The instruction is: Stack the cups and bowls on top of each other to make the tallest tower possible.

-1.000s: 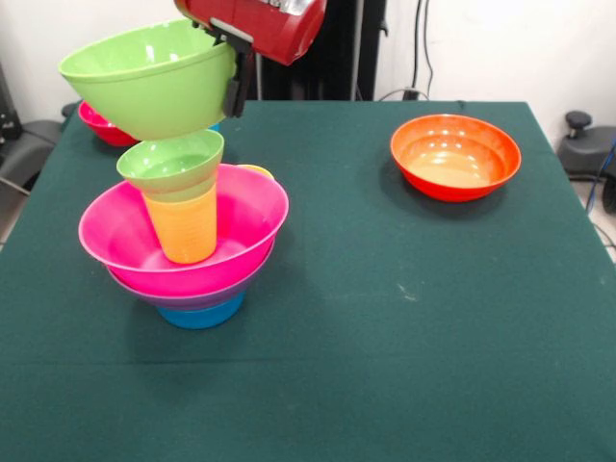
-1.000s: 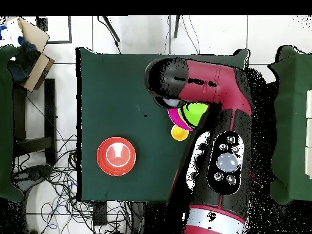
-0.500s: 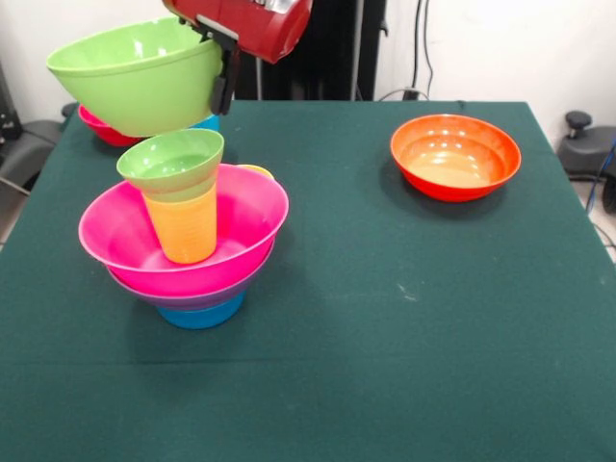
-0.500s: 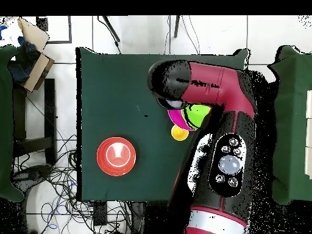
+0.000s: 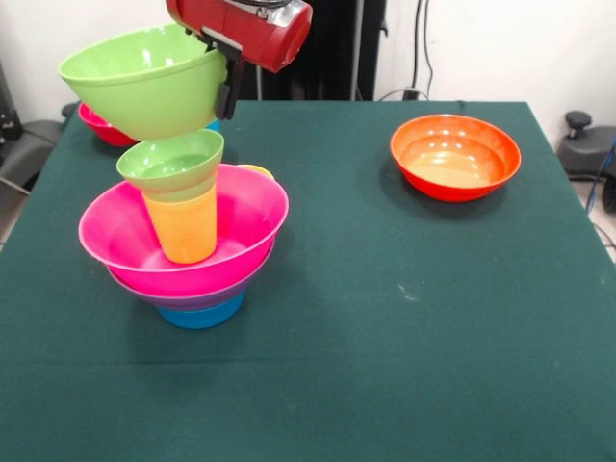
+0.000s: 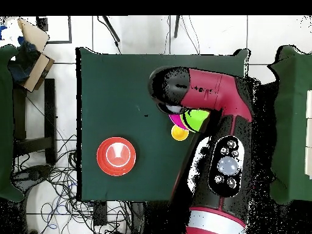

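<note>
The tower stands at the front left: a mid blue bowl (image 5: 202, 315), a purple bowl (image 5: 183, 297) and the big pink bowl (image 5: 115, 241). In the pink bowl stands an orange-yellow cup (image 5: 186, 229) with the small green bowl (image 5: 171, 162) on top. My gripper (image 5: 227, 89) is shut on the right rim of the big lime green bowl (image 5: 144, 87). That bowl hangs tilted, just above and behind the small green one. In the overhead view the arm (image 6: 213, 103) hides most of the tower; only the lime bowl, a bit of the pink bowl and a yellow cup (image 6: 178, 134) show.
An orange bowl (image 5: 454, 156) sits alone at the back right, also seen as the orange bowl (image 6: 116, 156) from overhead. A small red bowl (image 5: 100, 125) lies at the back left table edge. A pale yellow cup rim (image 5: 256, 171) peeks out behind the pink bowl.
The held lime bowl swung up and to the left half a second ago. It has since come back right and down, close to where it hung one second ago.
</note>
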Controlling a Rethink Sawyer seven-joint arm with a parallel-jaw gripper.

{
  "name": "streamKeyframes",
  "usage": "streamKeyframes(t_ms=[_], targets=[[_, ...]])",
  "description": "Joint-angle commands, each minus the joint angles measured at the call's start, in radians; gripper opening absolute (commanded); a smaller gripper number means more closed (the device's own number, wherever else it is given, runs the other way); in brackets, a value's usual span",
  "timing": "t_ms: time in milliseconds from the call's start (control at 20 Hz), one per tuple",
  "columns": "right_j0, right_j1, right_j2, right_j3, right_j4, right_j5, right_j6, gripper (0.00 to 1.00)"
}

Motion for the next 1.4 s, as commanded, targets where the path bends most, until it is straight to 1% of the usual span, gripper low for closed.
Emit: streamKeyframes(t_ms=[50, 200, 650, 1100, 1400], targets=[[0.015, 0.051, 0.06, 0.107, -0.004, -0.08, 0.113, 0.0], [0.012, 0.049, 0.066, 0.13, -0.002, -0.109, 0.11, 0.0], [0.008, 0.05, 0.052, 0.159, -0.016, -0.14, 0.098, 0.0], [0.004, 0.04, 0.062, 0.18, -0.007, -0.136, 0.085, 0.0], [0.004, 0.045, 0.057, 0.18, -0.016, -0.144, 0.082, 0.0]])
